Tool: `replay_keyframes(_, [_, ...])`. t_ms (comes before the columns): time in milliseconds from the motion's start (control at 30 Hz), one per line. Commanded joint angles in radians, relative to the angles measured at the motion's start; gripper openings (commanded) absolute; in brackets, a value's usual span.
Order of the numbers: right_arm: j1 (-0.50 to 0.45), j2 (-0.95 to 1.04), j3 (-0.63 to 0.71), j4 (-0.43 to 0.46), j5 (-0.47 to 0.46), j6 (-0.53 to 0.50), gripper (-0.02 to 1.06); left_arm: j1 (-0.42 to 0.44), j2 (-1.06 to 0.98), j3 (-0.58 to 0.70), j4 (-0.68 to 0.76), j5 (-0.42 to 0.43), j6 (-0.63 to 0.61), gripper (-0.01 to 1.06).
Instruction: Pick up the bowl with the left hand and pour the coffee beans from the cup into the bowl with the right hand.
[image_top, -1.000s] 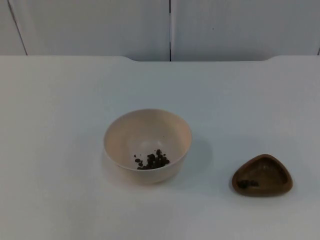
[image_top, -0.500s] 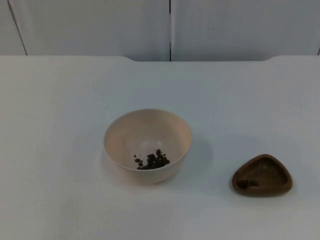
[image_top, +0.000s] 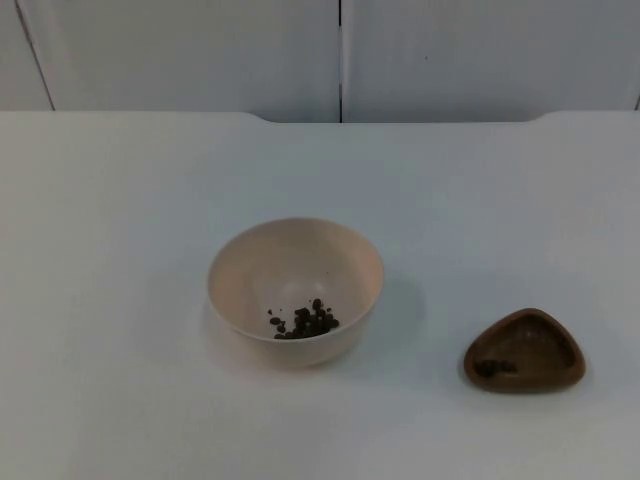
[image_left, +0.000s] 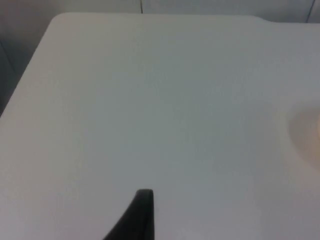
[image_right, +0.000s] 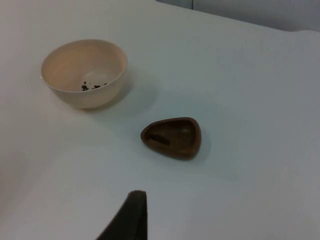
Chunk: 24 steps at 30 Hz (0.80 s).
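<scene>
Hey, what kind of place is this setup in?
Probably a lab or test bench rather than a kitchen: a bare white table against a grey partition wall, holding a cream bowl with coffee beans and a small brown wooden cup.

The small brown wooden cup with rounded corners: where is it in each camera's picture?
Top view: the small brown wooden cup stands on the white table, near the front edge, right of the cream bowl.
Left wrist view: not in it.
Right wrist view: the cup stands apart from the bowl.
Shared landmark: the bowl with coffee beans.
</scene>
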Motion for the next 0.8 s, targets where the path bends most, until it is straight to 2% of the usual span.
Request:
replay_keyframes(0, [-0.004, -0.003, 0.000, -0.003, 0.000, -0.001, 1.05, 0.006, -0.005, 0.003, -0.010, 0.003, 0.000, 1.05])
replay_keyframes(233, [-0.019, -0.003, 0.000, -0.003, 0.000, -0.001, 1.05, 0.006, -0.005, 0.003, -0.010, 0.003, 0.000, 1.05])
replay_keyframes(500, [-0.187, -0.003, 0.000, -0.003, 0.000, -0.001, 1.05, 0.006, -0.005, 0.003, -0.010, 0.003, 0.000, 1.05])
replay_keyframes(767, [-0.304, -0.003, 0.000, -0.003, 0.000, -0.001, 1.05, 0.006, -0.005, 0.003, -0.010, 0.003, 0.000, 1.05])
